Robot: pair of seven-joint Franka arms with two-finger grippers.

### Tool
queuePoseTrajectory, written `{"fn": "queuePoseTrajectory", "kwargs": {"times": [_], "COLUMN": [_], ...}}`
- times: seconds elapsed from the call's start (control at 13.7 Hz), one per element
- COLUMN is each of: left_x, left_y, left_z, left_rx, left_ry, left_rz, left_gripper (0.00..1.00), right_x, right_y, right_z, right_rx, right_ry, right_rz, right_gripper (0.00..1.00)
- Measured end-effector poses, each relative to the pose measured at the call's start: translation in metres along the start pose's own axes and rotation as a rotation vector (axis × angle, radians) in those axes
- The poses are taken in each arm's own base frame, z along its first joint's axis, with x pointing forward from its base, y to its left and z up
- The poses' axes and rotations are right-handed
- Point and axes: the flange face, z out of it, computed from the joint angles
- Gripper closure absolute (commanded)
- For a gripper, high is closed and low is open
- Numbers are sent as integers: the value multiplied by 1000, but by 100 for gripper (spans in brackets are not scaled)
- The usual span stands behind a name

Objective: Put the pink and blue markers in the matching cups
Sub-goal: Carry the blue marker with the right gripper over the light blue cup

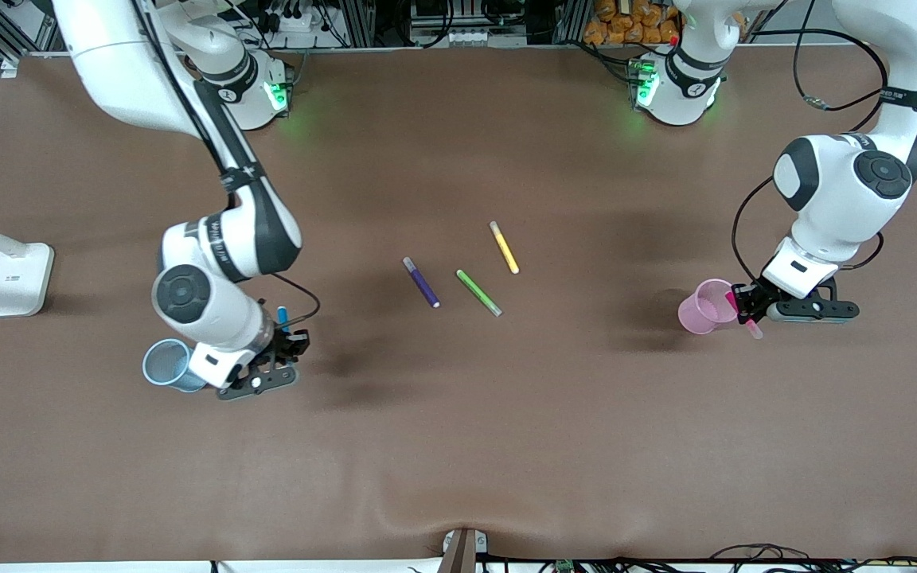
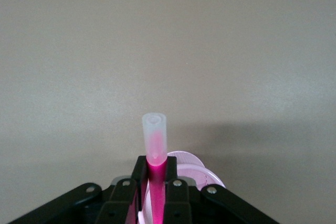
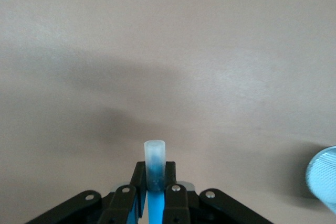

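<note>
My left gripper [image 1: 747,309] is shut on the pink marker [image 1: 751,325], held beside the pale pink cup [image 1: 707,306] at the left arm's end of the table. In the left wrist view the pink marker [image 2: 156,153] stands between the fingers, its pale cap up, the pink cup's rim [image 2: 202,174] just past them. My right gripper [image 1: 287,344] is shut on the blue marker [image 1: 282,317], held beside the light blue cup [image 1: 168,364] at the right arm's end. In the right wrist view the blue marker [image 3: 155,174] is gripped near its greyish cap; the blue cup [image 3: 324,179] shows at the edge.
A purple marker [image 1: 421,282], a green marker [image 1: 479,292] and a yellow marker [image 1: 504,247] lie mid-table. A white lamp base [image 1: 17,278] stands at the right arm's end of the table.
</note>
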Motion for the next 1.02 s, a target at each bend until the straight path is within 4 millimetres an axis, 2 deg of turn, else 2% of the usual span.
{"fn": "queuePoseTrajectory", "kwargs": {"times": [0.37,0.59,0.8,0.88,0.95,1.02], "left_x": [-4,-6,-10,-11,-13,-13], "left_y": [12,26,27,27,27,27], "left_z": [6,13,22,25,28,30], "left_rx": [-7,-14,-15,-15,-15,-15], "left_ry": [-15,-29,-47,-53,-59,-63], "left_rz": [-35,-60,-65,-65,-65,-66], "left_gripper": [100,100,100,79,36,0], "right_x": [13,11,7,5,2,-1], "right_y": [45,77,116,125,132,138], "right_z": [-46,-61,-70,-74,-79,-84], "right_rx": [97,145,195,208,233,266], "right_ry": [54,101,162,179,191,209], "right_rz": [-56,-163,-295,-334,-369,-404], "right_gripper": [100,100,100,100,100,100]}}
